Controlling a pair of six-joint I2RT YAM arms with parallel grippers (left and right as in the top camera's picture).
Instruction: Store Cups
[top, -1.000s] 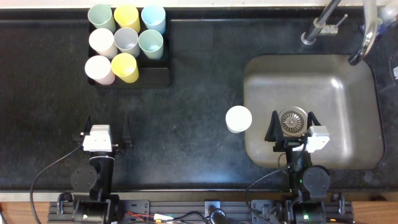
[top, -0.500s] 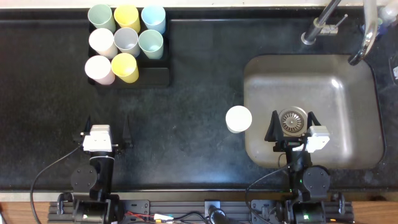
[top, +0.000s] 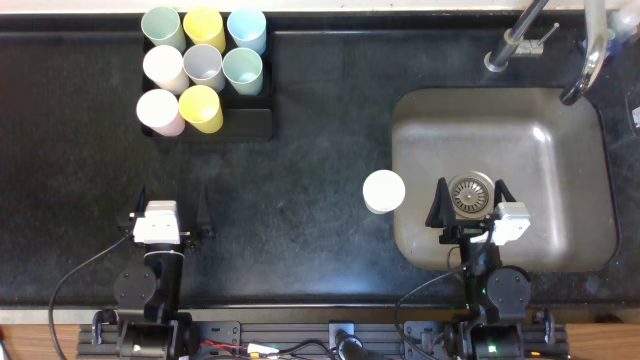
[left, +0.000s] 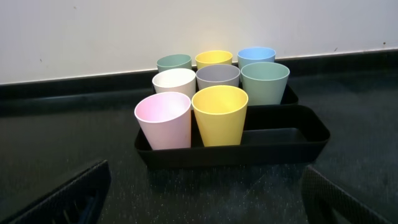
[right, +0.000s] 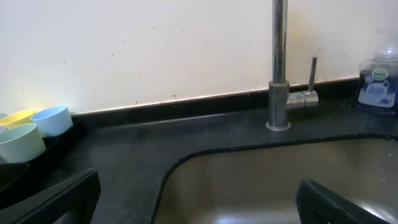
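A black tray at the counter's back left holds several upright cups, among them a pink cup and a yellow cup in its front row. The front right slot is bare. The left wrist view faces the same tray, pink cup and yellow cup. A lone white cup stands on the counter beside the sink's left rim. My left gripper is open, well in front of the tray. Open too, my right gripper sits at the sink's front, right of the white cup.
A steel sink takes up the right side, with a drain near my right gripper. A faucet and a soap bottle stand behind it. Dark counter lies between tray and sink.
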